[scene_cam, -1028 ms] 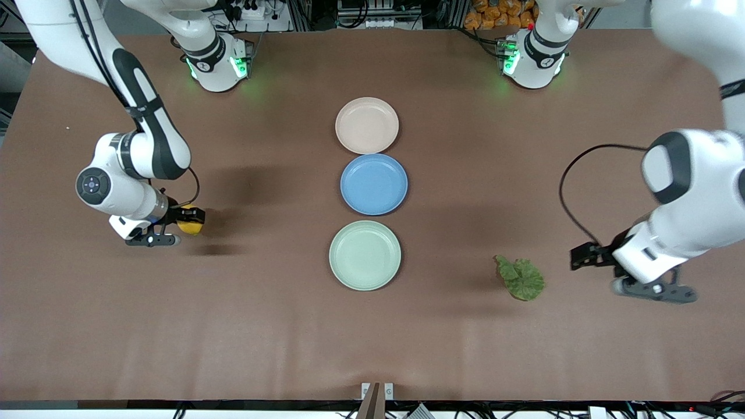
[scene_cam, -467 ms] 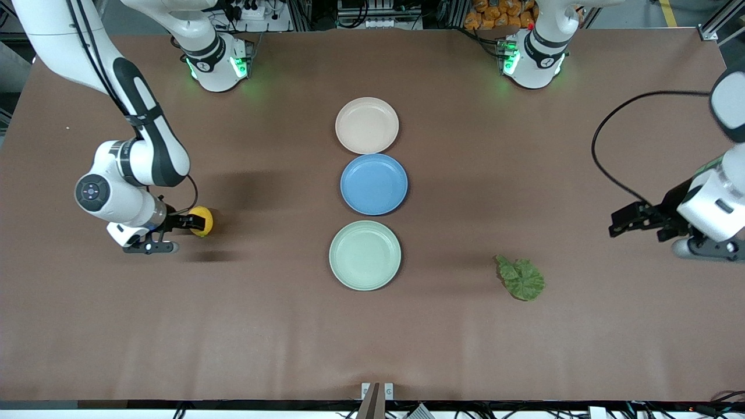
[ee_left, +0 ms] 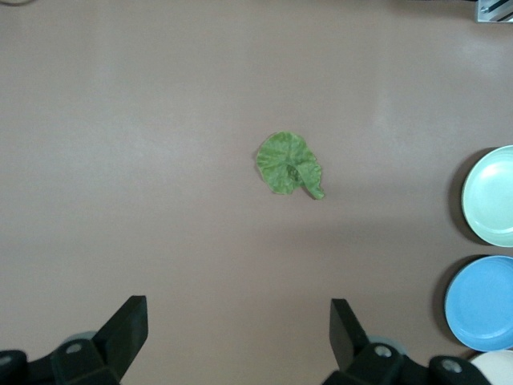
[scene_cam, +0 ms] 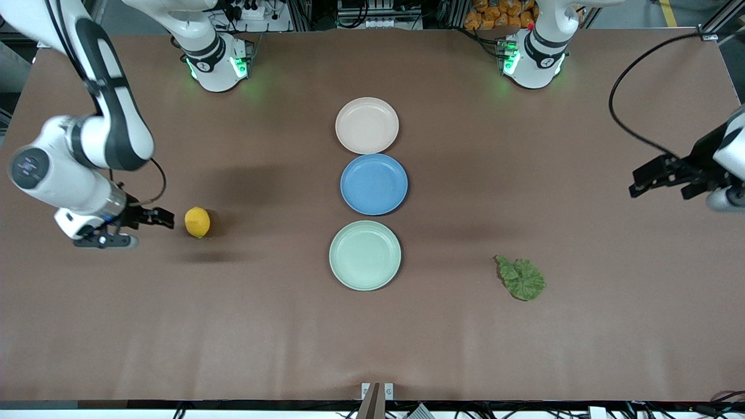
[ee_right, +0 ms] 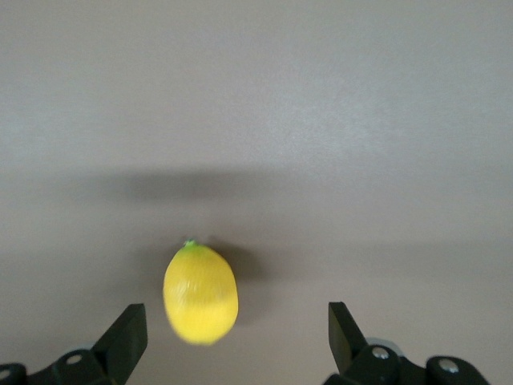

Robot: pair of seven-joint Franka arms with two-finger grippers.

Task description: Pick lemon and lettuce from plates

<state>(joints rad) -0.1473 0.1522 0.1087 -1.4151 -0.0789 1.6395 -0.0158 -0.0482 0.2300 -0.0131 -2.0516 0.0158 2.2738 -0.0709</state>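
Note:
The yellow lemon lies on the bare table toward the right arm's end, also in the right wrist view. My right gripper is open and empty beside it, apart from it. The green lettuce lies on the table toward the left arm's end, also in the left wrist view. My left gripper is open and empty, well away from the lettuce near the table's end. The beige-pinkish plate and the mint green plate are empty.
A blue plate sits between the two other plates in the table's middle; it and the mint plate show at the edge of the left wrist view. The arms' bases stand along the table's edge farthest from the front camera.
My right gripper let go of the lemon and drew back toward the table's end. My left gripper moved away from the lettuce, farther from the front camera.

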